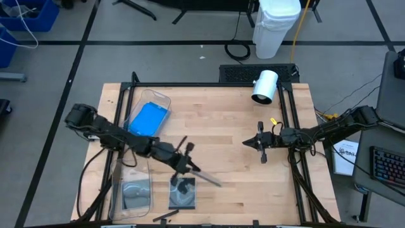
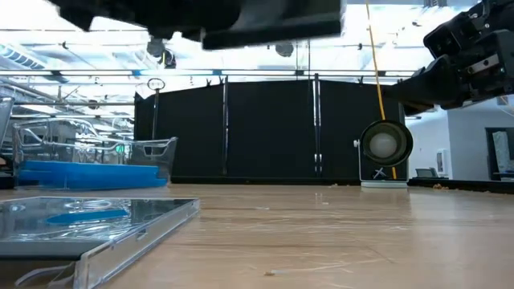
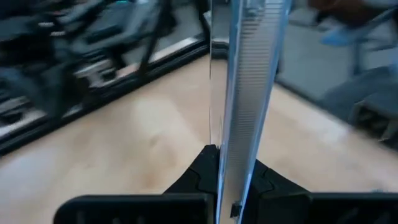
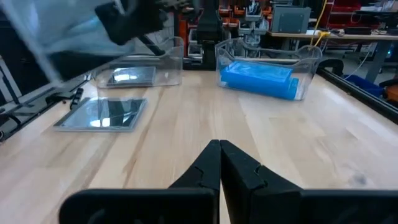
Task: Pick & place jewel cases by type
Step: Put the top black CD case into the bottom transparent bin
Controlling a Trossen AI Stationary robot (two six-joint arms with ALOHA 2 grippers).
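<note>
Seen from above, a light wooden table [image 1: 228, 126] carries two clear rectangular plastic bins. The far-left bin [image 1: 149, 114] holds bright blue square jewel cases [image 1: 149, 118]; the near-left bin [image 1: 134, 193] holds a grey case [image 1: 136, 190]. Another clear, thin, flat jewel case [image 1: 183, 192] lies on the wood just right of that bin.

The left gripper [image 1: 191, 166] hovers above this loose case, clamped on the edge of a clear jewel case [image 3: 249, 93] held edge-on. The right gripper [image 1: 248, 143] waits at mid-right, fingers pressed together, empty.

These cases look light, rigid, slick and likely brittle. An edge pinch suits them best, with modest force to avoid cracking.
</note>
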